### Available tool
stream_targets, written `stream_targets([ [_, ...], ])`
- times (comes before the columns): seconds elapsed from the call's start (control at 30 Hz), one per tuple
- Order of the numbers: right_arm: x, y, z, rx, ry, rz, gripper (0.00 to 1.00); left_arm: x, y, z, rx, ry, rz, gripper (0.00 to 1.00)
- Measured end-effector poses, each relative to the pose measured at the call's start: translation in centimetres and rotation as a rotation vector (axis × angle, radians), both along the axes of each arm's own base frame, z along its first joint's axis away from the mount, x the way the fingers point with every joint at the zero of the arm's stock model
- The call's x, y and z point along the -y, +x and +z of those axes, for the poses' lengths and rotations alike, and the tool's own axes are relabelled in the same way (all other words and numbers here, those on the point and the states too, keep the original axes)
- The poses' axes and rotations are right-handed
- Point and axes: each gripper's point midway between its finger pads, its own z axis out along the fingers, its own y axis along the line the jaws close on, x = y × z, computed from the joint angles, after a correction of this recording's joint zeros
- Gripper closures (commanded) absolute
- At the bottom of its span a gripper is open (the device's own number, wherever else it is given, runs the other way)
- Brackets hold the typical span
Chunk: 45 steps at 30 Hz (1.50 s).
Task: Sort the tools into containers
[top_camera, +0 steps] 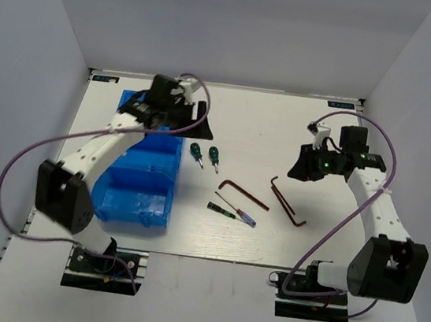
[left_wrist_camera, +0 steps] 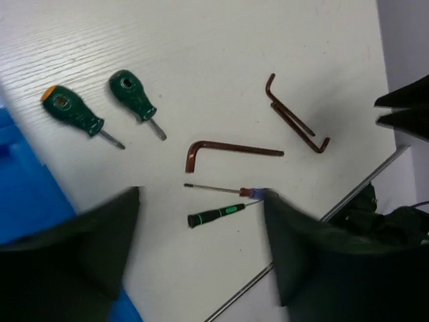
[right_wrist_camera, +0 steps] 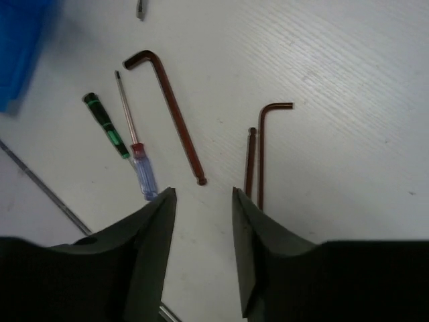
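The sorting has not begun, as far as I can judge. All seven tools lie on the desk (top_camera: 267,128), to the right of the blue bins (top_camera: 132,218): the first stubby screwdriver (left_wrist_camera: 74,114), the second stubby screwdriver (left_wrist_camera: 136,99), the long hex key (left_wrist_camera: 231,149), the two other hex keys (left_wrist_camera: 295,121), the red-blue screwdriver (left_wrist_camera: 221,190) and the green-black screwdriver (left_wrist_camera: 218,215) just beside it. The parts of the bins not hidden by the left arm show no tool inside. The left pincer (left_wrist_camera: 202,193) is spread wide and holds nothing. The right pincer (right_wrist_camera: 203,192) is also parted and holds nothing, hanging above the hex keys. Every tool is left to be carried over.
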Motion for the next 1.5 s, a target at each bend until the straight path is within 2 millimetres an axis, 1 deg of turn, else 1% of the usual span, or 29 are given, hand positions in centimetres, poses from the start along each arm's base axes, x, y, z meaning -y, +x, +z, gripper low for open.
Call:
stream_targets([
  [0.03, 0.2, 0.5, -0.2, -0.001, -0.016, -0.007, 0.32, 1.3, 0.8, -0.7, -0.010, 0.016, -0.013, 0.72],
  [0.07, 0.4, 1.0, -0.3, -0.008, -0.024, -0.019, 0.26, 2.3, 1.4, -1.6, -0.022, 0.039, -0.017, 0.77],
  [0.13, 0.8, 1.8, -0.5, -0.012, -0.053, -0.040, 0.24, 3.8, 2.4, -4.1, -0.046, 0.104, -0.020, 0.77],
  [0.2, 1.2, 2.1, -1.0, -0.027, -0.074, -0.063, 0.24, 4.4, 2.7, -6.8, -0.098, 0.183, 0.005, 0.44],
  [0.23, 1.4, 2.1, -1.2, -0.034, -0.084, -0.074, 0.23, 4.5, 3.0, -7.8, -0.112, 0.230, 0.020, 0.34],
  [0.27, 1.5, 2.2, -1.4, -0.039, -0.091, -0.088, 0.23, 4.8, 3.3, -8.8, -0.133, 0.272, 0.044, 0.30],
  [0.33, 1.8, 2.3, -1.6, -0.039, -0.104, -0.103, 0.23, 4.8, 4.1, -10.5, -0.151, 0.356, 0.101, 0.25],
  [0.37, 1.8, 2.5, -1.7, -0.035, -0.107, -0.109, 0.23, 4.7, 4.3, -11.1, -0.161, 0.396, 0.132, 0.25],
  [0.4, 1.8, 2.6, -1.8, -0.034, -0.107, -0.112, 0.23, 4.4, 4.4, -11.7, -0.166, 0.430, 0.164, 0.23],
  [0.47, 1.9, 2.5, -2.2, -0.048, -0.110, -0.120, 0.23, 3.5, 4.3, -12.9, -0.178, 0.502, 0.221, 0.21],
  [0.53, 1.9, 2.7, -2.5, -0.057, -0.111, -0.126, 0.23, 2.6, 4.2, -13.6, -0.187, 0.555, 0.273, 0.19],
  [0.6, 2.0, 2.9, -2.8, -0.059, -0.114, -0.130, 0.23, 1.7, 4.4, -14.0, -0.190, 0.591, 0.323, 0.18],
  [0.7, 2.0, 3.0, -3.1, -0.064, -0.117, -0.133, 0.21, 0.9, 5.0, -14.4, -0.192, 0.623, 0.389, 0.18],
  [0.73, 2.0, 2.9, -3.2, -0.066, -0.117, -0.134, 0.21, 0.7, 5.2, -14.7, -0.192, 0.629, 0.404, 0.20],
  [0.93, 2.0, 3.1, -3.3, -0.058, -0.115, -0.136, 0.21, 0.0, 5.8, -16.7, -0.215, 0.660, 0.453, 0.21],
  [1.13, 2.0, 2.9, -3.7, -0.067, -0.115, -0.135, 0.21, 0.3, 6.7, -18.8, -0.233, 0.677, 0.469, 0.30],
  [1.2, 1.9, 2.9, -3.6, -0.067, -0.111, -0.132, 0.21, 0.5, 7.1, -19.4, -0.234, 0.681, 0.474, 0.35],
  [1.23, 1.9, 2.9, -3.6, -0.067, -0.110, -0.131, 0.21, 0.5, 7.2, -19.7, -0.235, 0.684, 0.479, 0.39],
  [1.27, 1.8, 2.9, -3.6, -0.067, -0.105, -0.127, 0.21, 0.4, 7.3, -20.0, -0.238, 0.684, 0.486, 0.46],
  [1.33, 1.5, 2.8, -3.7, -0.070, -0.099, -0.112, 0.21, 0.5, 7.6, -20.0, -0.230, 0.676, 0.496, 0.53],
  [1.37, 1.3, 2.8, -3.8, -0.073, -0.096, -0.105, 0.23, 0.5, 7.7, -20.2, -0.227, 0.670, 0.499, 0.61],
  [1.4, 1.1, 2.7, -3.9, -0.078, -0.093, -0.095, 0.23, 0.6, 7.8, -20.2, -0.221, 0.663, 0.500, 0.65],
  [1.47, 0.5, 2.7, -4.1, -0.086, -0.086, -0.068, 0.26, 0.5, 7.8, -20.1, -0.215, 0.655, 0.501, 0.74],
  [1.5, 0.1, 2.7, -4.2, -0.086, -0.084, -0.048, 0.30, 0.5, 7.9, -20.1, -0.211, 0.652, 0.496, 0.80],
])
